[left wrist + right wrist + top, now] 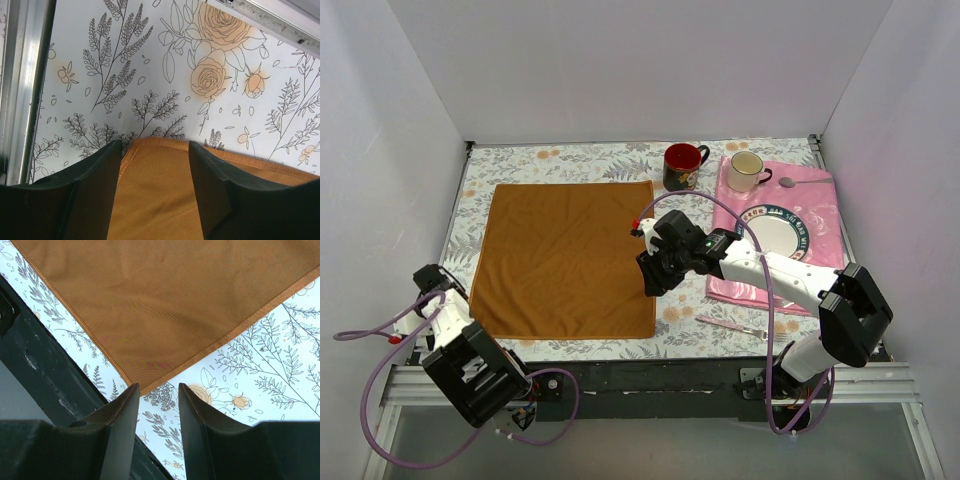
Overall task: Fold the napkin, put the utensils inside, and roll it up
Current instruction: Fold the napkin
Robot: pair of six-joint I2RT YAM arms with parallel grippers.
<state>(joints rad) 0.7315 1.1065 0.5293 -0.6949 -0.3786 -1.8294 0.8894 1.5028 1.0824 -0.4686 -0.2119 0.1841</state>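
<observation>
Left gripper (155, 150), jaws apart, straddles a corner of the napkin (150, 200); right gripper (157, 390) (also open) hangs seemingly just off another corner.

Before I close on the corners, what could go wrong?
1. The right gripper is open with the napkin corner just ahead of it, not between its fingers; closing now may miss.
2. The left gripper straddles its corner, but the cloth lies flat and might slip out.
3. The fork lies near the right arm; a sweep could knock it.
</observation>
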